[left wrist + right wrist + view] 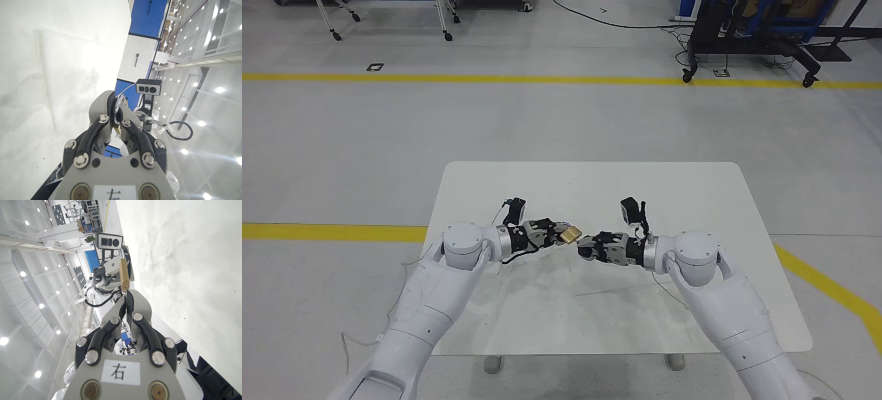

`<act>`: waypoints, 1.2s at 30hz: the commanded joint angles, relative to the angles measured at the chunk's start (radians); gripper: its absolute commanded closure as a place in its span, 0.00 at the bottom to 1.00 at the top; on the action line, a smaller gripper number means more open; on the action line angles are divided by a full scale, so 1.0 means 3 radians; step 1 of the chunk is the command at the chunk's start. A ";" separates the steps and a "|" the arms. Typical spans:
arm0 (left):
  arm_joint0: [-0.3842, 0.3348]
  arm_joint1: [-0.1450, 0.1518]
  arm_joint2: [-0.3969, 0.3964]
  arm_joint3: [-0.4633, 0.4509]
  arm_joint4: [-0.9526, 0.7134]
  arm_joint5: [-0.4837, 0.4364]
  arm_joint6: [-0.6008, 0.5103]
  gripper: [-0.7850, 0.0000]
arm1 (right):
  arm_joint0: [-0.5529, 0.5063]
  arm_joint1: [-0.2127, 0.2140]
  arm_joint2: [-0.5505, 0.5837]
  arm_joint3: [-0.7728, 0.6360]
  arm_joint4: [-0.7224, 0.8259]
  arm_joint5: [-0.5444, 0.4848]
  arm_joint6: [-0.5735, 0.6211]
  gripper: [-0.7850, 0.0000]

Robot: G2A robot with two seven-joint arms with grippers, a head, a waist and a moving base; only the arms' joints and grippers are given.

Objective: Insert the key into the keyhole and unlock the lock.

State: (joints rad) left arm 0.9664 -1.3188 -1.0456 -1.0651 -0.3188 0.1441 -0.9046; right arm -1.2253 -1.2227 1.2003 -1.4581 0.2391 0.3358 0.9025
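Note:
Both arms meet over the middle of the white table (692, 200). My left gripper (558, 232) is shut on the brass padlock (569, 235), which it holds off the table. In the left wrist view the gripper (118, 108) clamps the silver shackle (119, 101), and a corner of the brass body (117, 130) shows between the fingers. My right gripper (586, 246) faces it, shut on the key. In the right wrist view this gripper (126, 301) holds the thin key (125, 292), whose tip sits at the bottom end of the padlock (123, 272).
Bare tabletop lies all round the two grippers, its front edge (622, 352) close to the robot. A black cable loop (181, 130) hangs off the right wrist. Wheeled frames (752, 45) stand far off on the floor.

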 commanded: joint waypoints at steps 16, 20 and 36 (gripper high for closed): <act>0.0015 0.0015 -0.0026 -0.0011 -0.0069 -0.0016 0.0045 1.00 | -0.0048 0.0026 -0.0027 -0.0099 0.0063 -0.0066 -0.0142 0.00; 0.0026 0.0017 -0.0045 -0.0020 -0.0105 -0.0039 0.0097 1.00 | -0.0088 0.0035 -0.0007 -0.0139 0.0081 -0.0121 -0.0102 0.00; 0.0240 0.0018 -0.0193 -0.0264 -0.0224 -0.0505 0.0679 1.00 | -0.0289 0.0056 0.0140 -0.0286 0.0417 -0.0722 0.0111 0.72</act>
State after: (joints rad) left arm 1.0355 -1.3139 -1.1004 -1.1424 -0.3779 -0.0063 -0.6940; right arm -1.2955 -1.2086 1.2257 -1.5387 0.3300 0.1781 0.9037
